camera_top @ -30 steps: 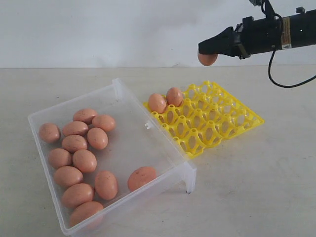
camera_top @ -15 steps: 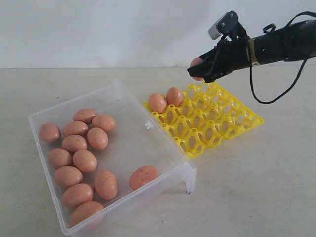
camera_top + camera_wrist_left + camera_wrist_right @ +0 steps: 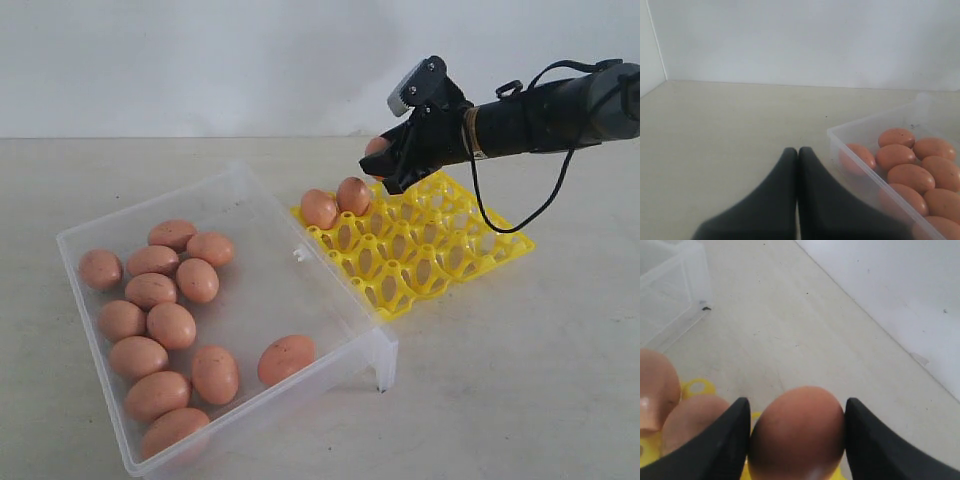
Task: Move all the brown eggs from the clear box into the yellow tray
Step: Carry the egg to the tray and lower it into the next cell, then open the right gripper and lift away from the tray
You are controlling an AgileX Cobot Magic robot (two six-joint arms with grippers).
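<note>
Grips one egg (image 3: 797, 435) in right gripper (image 3: 378, 160) above tray's (image 3: 505, 243) far-left corner, beside two eggs (image 3: 319, 208) already seated, likely lining up the neighbouring cup; leaves thirteen eggs (image 3: 171, 325) in box (image 3: 270, 270) left of tray; shows left gripper (image 3: 798, 152) pressed shut, empty.

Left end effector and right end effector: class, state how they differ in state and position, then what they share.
The right end effector grips a brown egg between spread fingers; the left end effector has its fingers shut together, empty. The right end effector hangs over the yellow tray; the left end effector sits beside the clear box, over bare table. Both have black fingers.
</note>
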